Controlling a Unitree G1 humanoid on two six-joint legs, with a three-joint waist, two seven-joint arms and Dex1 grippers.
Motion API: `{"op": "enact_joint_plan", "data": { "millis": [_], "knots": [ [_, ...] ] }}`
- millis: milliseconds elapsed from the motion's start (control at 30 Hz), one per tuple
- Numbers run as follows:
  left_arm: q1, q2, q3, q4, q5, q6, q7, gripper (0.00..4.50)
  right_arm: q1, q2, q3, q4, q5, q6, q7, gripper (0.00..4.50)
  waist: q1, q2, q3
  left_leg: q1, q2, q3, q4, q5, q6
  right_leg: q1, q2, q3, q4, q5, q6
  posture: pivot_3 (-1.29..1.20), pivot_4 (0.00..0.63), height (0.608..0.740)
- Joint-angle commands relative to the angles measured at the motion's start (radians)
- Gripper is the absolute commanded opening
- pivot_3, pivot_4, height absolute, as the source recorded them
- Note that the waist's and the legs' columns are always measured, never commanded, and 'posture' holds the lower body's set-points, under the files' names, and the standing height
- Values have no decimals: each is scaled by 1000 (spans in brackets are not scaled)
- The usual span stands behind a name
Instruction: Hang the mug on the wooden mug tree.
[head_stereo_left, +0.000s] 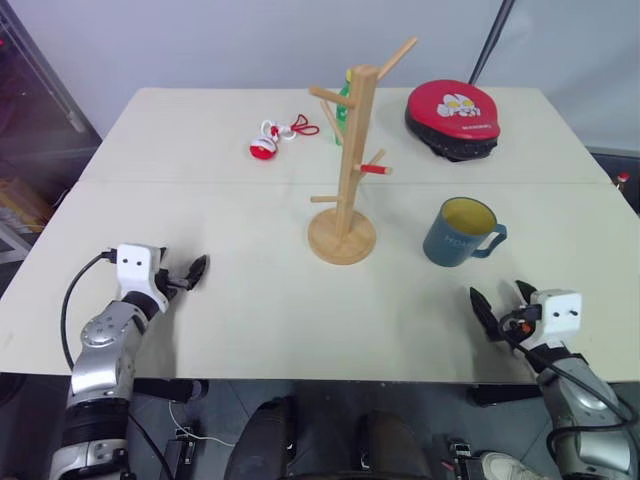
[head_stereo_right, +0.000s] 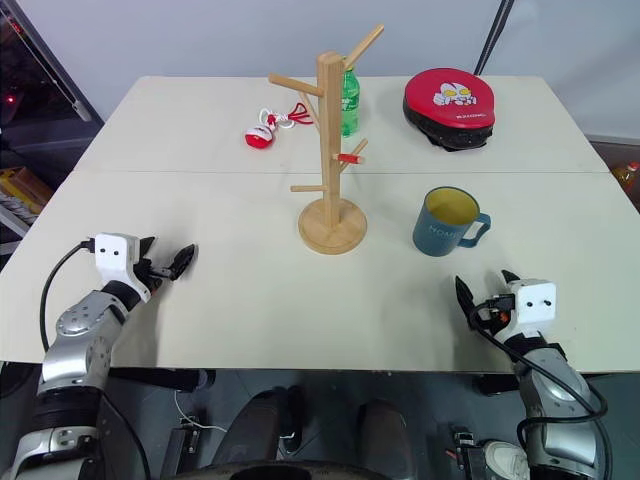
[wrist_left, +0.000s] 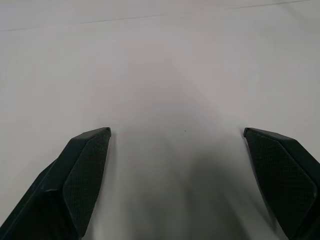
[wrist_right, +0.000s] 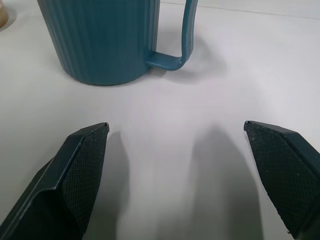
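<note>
Mug (head_stereo_left: 459, 232) — dark teal-blue, yellow inside, faint pale lettering on its side. Stands upright on the desk (head_stereo_left: 250, 300), right of the mug tree and apart from it, loop handle turned toward the robot's right. In the right wrist view its ribbed wall and handle stand just ahead of the fingertips, with bare desk between.

Wooden mug tree (head_stereo_left: 345, 170) — light wood post on a round disc base, near the middle of the desk. Angled pegs at several heights, one with a red tip (head_stereo_left: 376, 169). No mug hangs on any peg.

Right gripper (head_stereo_left: 497, 307) — low over the near right edge of the desk, short of the mug. Jaws wide, nothing between them.

Left gripper (head_stereo_left: 186, 274) — low over the near left part of the desk, well apart from the mug tree. Jaws wide, bare desk between them.

Other items, far side of the desk — a green bottle (head_stereo_right: 350, 102) behind the tree's post; a small red and white object with a red cord (head_stereo_left: 272, 138) to the left of the tree; a round red pad with black edge (head_stereo_left: 453, 118) to the right.
</note>
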Motion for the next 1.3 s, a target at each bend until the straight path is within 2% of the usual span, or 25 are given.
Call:
{"op": "enact_joint_plan", "data": {
  "millis": [33,367,567,767,1000,1300],
  "knots": [
    [13,16,23,-9,7,5,12,4500,-9,-6,-3,-5,-4,-11,-3,4480,0,0,0,0,0,0,0,0,0,0,0,0,0,0,0,0,150,740],
    [19,7,-25,-84,-25,24,-55,4500,-2,-6,-10,-29,4,-4,-17,4480,2,0,0,0,0,0,0,0,0,0,0,0,0,0,0,0,150,740],
    [53,17,-157,-297,-98,51,-260,4500,-30,-10,-16,-42,5,13,-43,4480,2,0,0,-1,0,0,0,0,0,0,-1,1,0,0,0,0,150,740],
    [11,73,-344,-558,-210,182,-464,4500,-115,-18,-32,-55,1,55,-112,4480,0,1,0,-1,1,2,0,0,0,-2,-1,3,0,0,-1,0,150,740],
    [-67,71,-417,-622,-217,243,-489,4500,-182,-36,-35,-11,-5,61,-140,4480,2,1,0,-1,2,2,0,0,0,-2,1,4,0,1,-2,0,150,740],
    [-89,71,-421,-630,-215,244,-495,4500,-242,-56,-20,79,-25,37,-129,4480,1,1,0,-1,2,3,0,0,1,-2,2,4,0,1,-2,0,150,740]
  ]
}}
